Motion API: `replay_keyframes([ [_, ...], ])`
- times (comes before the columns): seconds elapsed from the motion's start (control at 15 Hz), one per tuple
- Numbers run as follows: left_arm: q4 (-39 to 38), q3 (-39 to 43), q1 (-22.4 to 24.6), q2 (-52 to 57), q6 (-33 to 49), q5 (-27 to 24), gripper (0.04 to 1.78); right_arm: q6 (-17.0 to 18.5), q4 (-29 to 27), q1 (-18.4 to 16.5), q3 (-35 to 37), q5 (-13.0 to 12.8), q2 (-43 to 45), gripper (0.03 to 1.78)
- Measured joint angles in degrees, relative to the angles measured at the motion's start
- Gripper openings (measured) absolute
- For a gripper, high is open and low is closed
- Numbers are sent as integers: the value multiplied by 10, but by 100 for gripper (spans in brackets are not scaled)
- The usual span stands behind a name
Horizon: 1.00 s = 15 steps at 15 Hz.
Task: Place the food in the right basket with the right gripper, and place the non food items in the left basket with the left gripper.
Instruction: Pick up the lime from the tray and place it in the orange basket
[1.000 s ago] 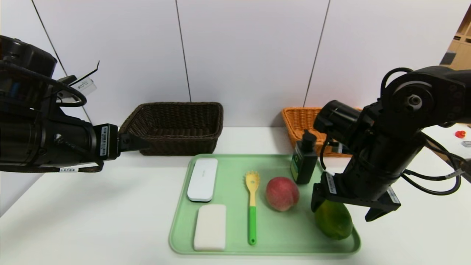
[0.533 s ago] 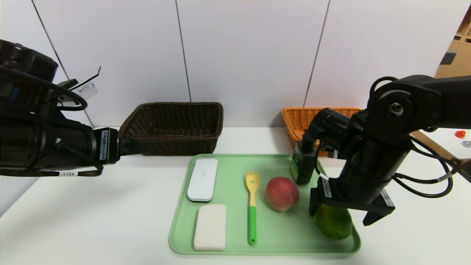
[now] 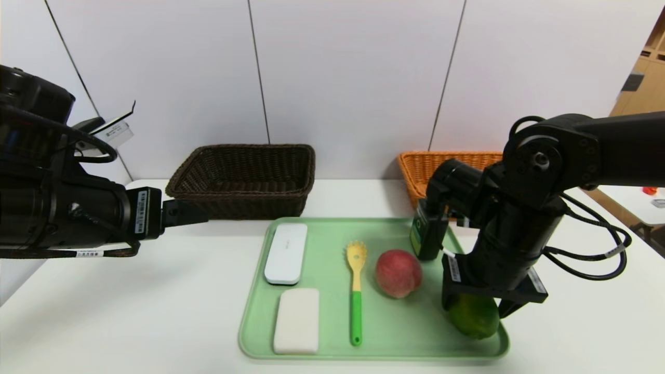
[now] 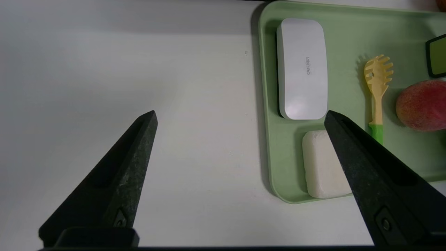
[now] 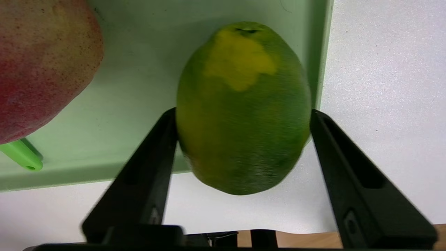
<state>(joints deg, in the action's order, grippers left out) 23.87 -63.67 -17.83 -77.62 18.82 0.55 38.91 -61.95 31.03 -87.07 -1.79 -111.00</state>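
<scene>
My right gripper (image 3: pixel 475 309) is down at the tray's right end, its fingers pressed against both sides of the oval green fruit (image 3: pixel 474 318) (image 5: pixel 244 104). The pink-red peach (image 3: pixel 398 272) lies just beside it. On the tray also lie the white case (image 3: pixel 286 253), the white soap-like block (image 3: pixel 296 320) and the yellow spoon with a green handle (image 3: pixel 356 291). The black pump bottle (image 3: pixel 426 236) stands behind, partly hidden by the right arm. My left gripper (image 3: pixel 192 213) hovers open over bare table left of the tray, holding nothing.
The green tray (image 3: pixel 327 317) sits mid-table. The dark brown basket (image 3: pixel 249 179) stands at the back left by the wall. The orange basket (image 3: pixel 423 166) stands at the back right, half hidden by the right arm.
The right gripper came down around the green fruit and its fingers closed in onto it. The left arm shifted slightly.
</scene>
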Motion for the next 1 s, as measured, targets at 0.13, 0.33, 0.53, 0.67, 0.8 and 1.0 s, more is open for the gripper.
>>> replay_keyframes([
  [0.13,0,1,0,4,0,-2,169,0,0,0,0,0,-3,103],
  [0.33,1,8,0,9,-1,-8,169,1,3,3,2,-1,-2,100],
  [0.53,-1,11,0,15,0,-11,169,1,3,9,1,1,18,99],
  [0.67,-1,10,0,18,0,-13,169,-1,3,16,-3,4,51,99],
  [0.8,-1,9,0,19,0,-15,169,-5,8,21,-11,5,100,99],
  [1.0,-1,8,0,18,-1,-25,169,-30,108,0,-34,0,177,98],
])
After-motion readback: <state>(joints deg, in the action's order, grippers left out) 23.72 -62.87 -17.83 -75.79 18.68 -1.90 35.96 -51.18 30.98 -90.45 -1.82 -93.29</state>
